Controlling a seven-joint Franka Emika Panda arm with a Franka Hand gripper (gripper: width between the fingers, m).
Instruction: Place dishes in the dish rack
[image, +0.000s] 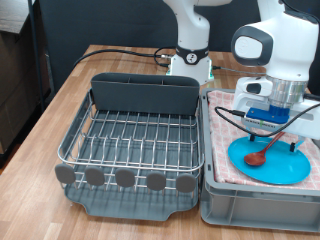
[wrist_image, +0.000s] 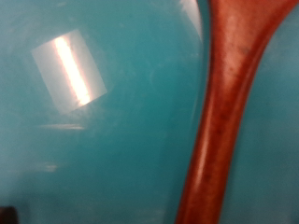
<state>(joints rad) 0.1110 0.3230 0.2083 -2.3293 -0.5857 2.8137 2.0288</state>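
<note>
The small dark-brown wooden spoon (image: 269, 149) lies on the round light-blue plate (image: 290, 166), which sits on the pink checkered cloth (image: 222, 150) lining the grey bin (image: 260, 208). Its bowl points toward the exterior view's left and bottom, its handle running up toward the right, directly beneath my fingers (image: 276, 117). In the wrist view the spoon's handle (wrist_image: 229, 112) fills one side of the picture, its long axis running lengthwise over the plate's blue surface (wrist_image: 112, 140), so I hang very close above it. My fingers are spread wide. The large silver wire dish rack (image: 135, 140) on the table (image: 60, 95) stands to the exterior view's left, holding no dishes.
</note>
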